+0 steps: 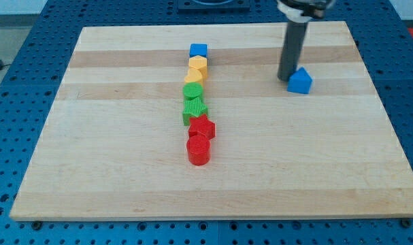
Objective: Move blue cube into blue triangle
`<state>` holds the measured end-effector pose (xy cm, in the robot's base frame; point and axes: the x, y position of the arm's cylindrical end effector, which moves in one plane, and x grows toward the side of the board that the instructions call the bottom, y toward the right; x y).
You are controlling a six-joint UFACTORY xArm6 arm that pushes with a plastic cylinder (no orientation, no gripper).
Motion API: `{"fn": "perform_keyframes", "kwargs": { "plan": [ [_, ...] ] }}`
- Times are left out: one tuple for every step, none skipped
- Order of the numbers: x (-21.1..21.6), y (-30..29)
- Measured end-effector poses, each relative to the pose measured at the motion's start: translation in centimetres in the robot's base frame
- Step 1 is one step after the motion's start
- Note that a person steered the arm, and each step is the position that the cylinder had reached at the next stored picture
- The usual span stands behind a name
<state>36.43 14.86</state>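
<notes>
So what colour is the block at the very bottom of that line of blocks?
Red: the red cylinder ends the line nearest the view's bottom, seen in the camera view, the only one.

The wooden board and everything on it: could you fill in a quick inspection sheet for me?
Surface: wooden board, flat, on a blue perforated table.
Job's things: blue cube tops a column of blocks; blue triangle sits apart toward the view's right.
Clutter: yellow blocks, green blocks, red star, red cylinder, lined up below the cube.
Grippers: none; my tip stands just left of the triangle.
Cables: a dark bit at the left edge, too unclear to tell.
Surroundings: grey floor at the upper left and something red at the upper right, beyond the table.
</notes>
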Motion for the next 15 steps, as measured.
{"fn": "perform_keyframes", "kwargs": {
  "plan": [
    [1.7,3.1],
    [1.8,3.2],
    [-1.6,-0.2],
    [-9.8,-2.1],
    [-17.1,-10.0],
    [-16.9,-17.3],
    [-13.4,-22.5],
    [-10.8,-26.2],
    [-7.9,-24.1],
    [-7.9,-19.0],
    [-7.8,-15.8],
    [-5.9,-15.3],
    [-3.7,-15.1],
    [-2.2,-13.5],
    [-1.7,-10.3]
  ]
}}
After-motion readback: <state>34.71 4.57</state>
